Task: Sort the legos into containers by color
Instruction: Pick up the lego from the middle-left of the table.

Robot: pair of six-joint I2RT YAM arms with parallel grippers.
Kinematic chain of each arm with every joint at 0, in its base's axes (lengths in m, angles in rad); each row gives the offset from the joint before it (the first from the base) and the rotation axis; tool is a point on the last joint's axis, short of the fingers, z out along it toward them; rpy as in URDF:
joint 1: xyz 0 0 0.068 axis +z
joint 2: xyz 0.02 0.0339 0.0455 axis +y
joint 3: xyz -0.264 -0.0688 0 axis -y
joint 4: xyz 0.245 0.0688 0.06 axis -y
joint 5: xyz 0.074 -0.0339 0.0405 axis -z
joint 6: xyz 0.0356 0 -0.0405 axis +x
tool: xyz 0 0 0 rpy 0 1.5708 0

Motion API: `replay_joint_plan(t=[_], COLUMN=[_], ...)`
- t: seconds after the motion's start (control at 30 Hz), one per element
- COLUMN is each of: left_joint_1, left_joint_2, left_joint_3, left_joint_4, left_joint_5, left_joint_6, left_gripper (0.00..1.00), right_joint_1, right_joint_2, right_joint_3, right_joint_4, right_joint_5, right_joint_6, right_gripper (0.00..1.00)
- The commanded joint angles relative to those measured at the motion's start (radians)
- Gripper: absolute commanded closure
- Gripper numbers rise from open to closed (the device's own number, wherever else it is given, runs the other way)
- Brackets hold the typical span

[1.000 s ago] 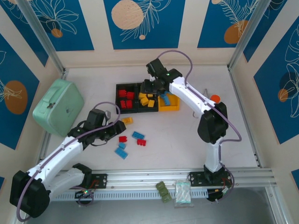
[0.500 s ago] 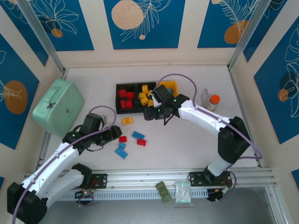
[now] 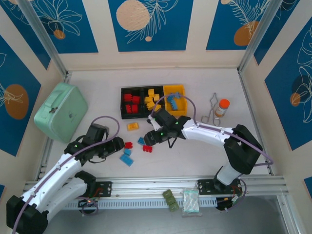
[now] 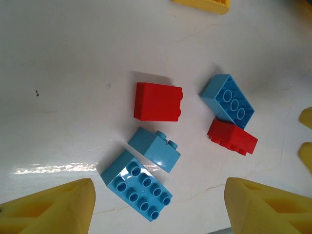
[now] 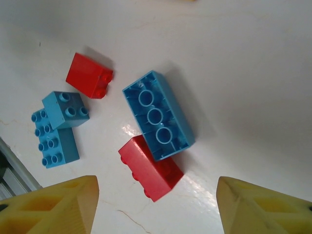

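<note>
Three joined containers [image 3: 142,111] sit at the back: one black with red legos, one black with yellow, one yellow with blue. Loose legos lie near the middle: a yellow one [image 3: 132,126], a red one [image 3: 128,145], a long blue one [image 3: 141,141] resting on a red one [image 3: 147,148], and two blue ones [image 3: 126,156]. My left gripper [image 3: 118,145] [image 4: 158,209] is open just left of the group, above a studded blue brick [image 4: 136,185]. My right gripper [image 3: 147,139] [image 5: 156,207] hangs open over the upturned blue brick [image 5: 158,115] and the red brick [image 5: 151,168].
A mint-green case [image 3: 61,111] stands at the left. An orange-capped bottle [image 3: 222,107] and a wire clip [image 3: 210,108] are at the right. An olive-green block [image 3: 170,200] and a plastic bag [image 3: 191,202] lie by the front rail.
My right arm has swung from the containers down to the loose bricks, and its jaws have opened. My left gripper has shifted slightly toward the bricks.
</note>
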Motion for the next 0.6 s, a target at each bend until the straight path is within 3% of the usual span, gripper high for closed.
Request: replay_joint_plan(t=[0.0, 0.37, 0.57], left_joint_1=[-0.011, -0.011, -0.011], left_joint_2=[-0.013, -0.01, -0.002], left_joint_3=[-0.015, -0.041, -0.055], left_joint_4=[0.004, 0.035, 0.056], left_joint_5=[-0.003, 0.008, 0.019], left_joint_6=[-0.021, -0.034, -0.04], left_gripper=[0.3, 0.3, 0.3], right_joint_1=[0.033, 0.125, 0.162], right_joint_2=[0.044, 0.159, 0.207], right_joint_3=[-0.011, 0.018, 0.044], right_joint_4=[0.05, 0.015, -0.013], right_joint_5=[-0.03, -0.005, 0.036], right_joint_6=[0.004, 0.031, 0.041], right_gripper=[0.35, 0.42, 0.6])
